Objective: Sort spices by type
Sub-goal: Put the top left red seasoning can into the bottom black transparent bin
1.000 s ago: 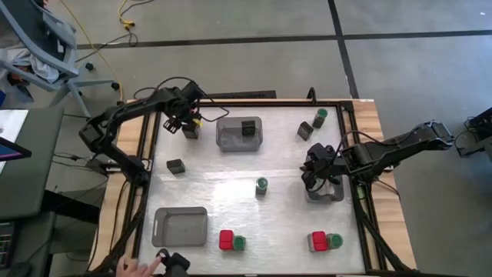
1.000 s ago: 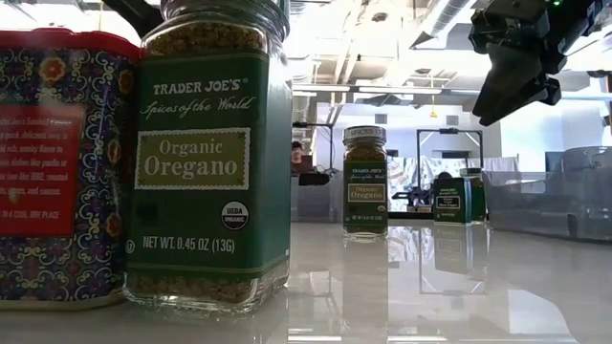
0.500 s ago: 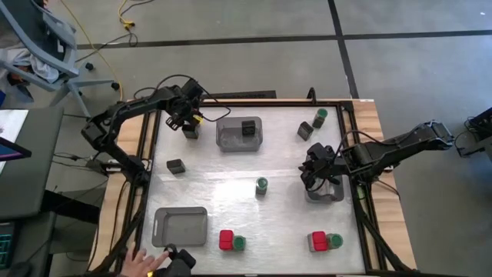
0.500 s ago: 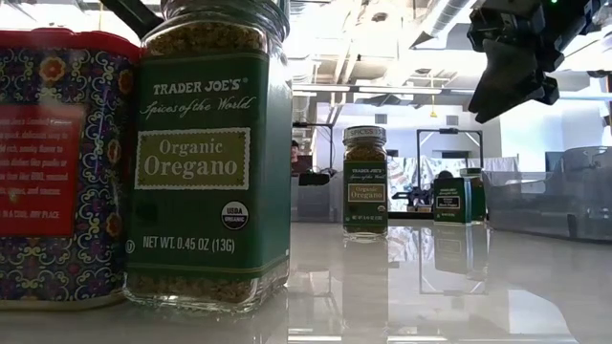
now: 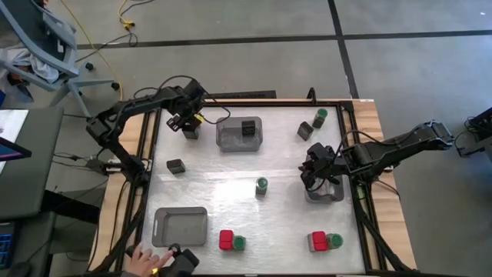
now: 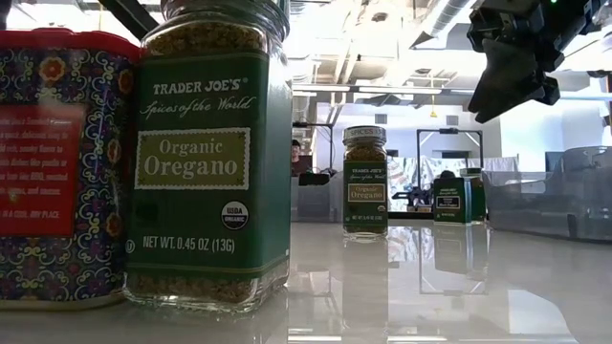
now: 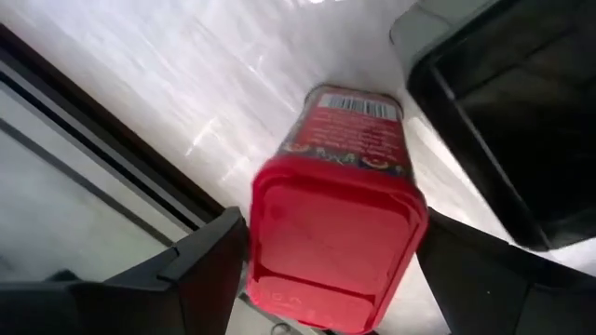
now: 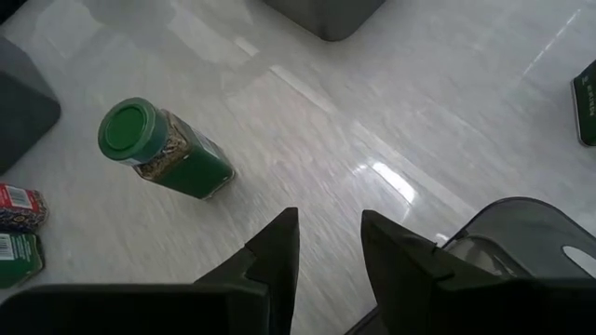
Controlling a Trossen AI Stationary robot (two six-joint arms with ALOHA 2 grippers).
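Observation:
My left gripper (image 5: 188,123) is at the table's far left, part open around a red spice box (image 7: 337,237) with a red lid. My right gripper (image 5: 314,174) hovers open above a grey tray (image 5: 332,194) at the right, nothing between its fingers (image 8: 328,251). A green-lidded jar (image 5: 261,185) stands upright mid-table. Red boxes (image 5: 227,240) (image 5: 318,241) each stand beside a green-lidded jar (image 5: 239,243) (image 5: 334,241) near the front edge. Black cubes sit at the left (image 5: 176,166), at the far right (image 5: 305,131) and in the far tray (image 5: 250,128). My left gripper has the red box's lid end (image 7: 279,233) between its two fingers, one on each side. The fingers come steeply from above. The box points down toward the table away from the gripper; whether its lower end rests on the table I cannot tell.
A third grey tray (image 5: 181,225) lies near the front left. Another green-lidded jar (image 5: 319,117) stands at the far right. A person's hand (image 5: 142,261) holds a dark thing (image 5: 181,261) at the near left edge. A raised frame (image 5: 154,154) borders the table.
My left arm has shifted slightly at the far left and its wrist has rolled a little, still part open around the red box. The person's hand at the near edge has slid a bit toward the right with the dark thing.

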